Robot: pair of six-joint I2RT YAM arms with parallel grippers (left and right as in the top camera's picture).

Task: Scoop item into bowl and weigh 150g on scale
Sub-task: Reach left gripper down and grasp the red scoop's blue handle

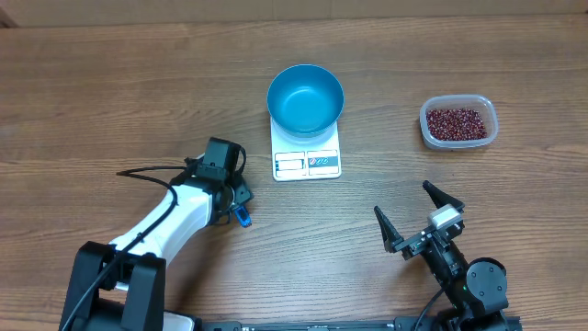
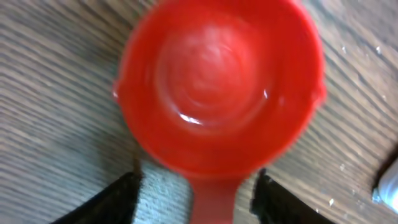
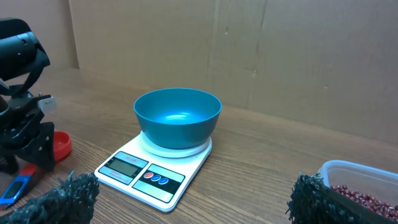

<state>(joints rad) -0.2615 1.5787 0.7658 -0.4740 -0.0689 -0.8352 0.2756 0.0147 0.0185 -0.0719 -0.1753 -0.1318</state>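
While the left gripper [image 2: 196, 199] hangs over the red scoop [image 2: 217, 81], its jaws straddle the scoop's handle [image 2: 211, 202]. Both fingers [image 2: 115, 199] stand off the plastic, with a gap each side. Spread, nothing pinched. Scoop sits bowl-up and empty on the desk [image 1: 110, 83], left of centre. The overhead view hides most of it under the wrist.

The scoop's blue handle end sticks out just beside that gripper, on the side toward the near edge.

Blue bowl [image 1: 306, 97] sits on the white scale [image 1: 307, 164], mid-desk toward the far edge, and it's empty. The bowl covers the far half of the platform. The display window [image 3: 126, 165] and button panel [image 3: 155, 179] face the near edge: one red button, two blue. Panel print and display digits are too small to read.

Beans [image 1: 457, 121] are all in the clear tub [image 1: 494, 129], well right of the scale, toward the right edge.

Right gripper [image 1: 401, 199] is raised near the near edge, right side, with jaws wide apart and empty. Plain cardboard wall [image 3: 249, 56] runs along the far edge.
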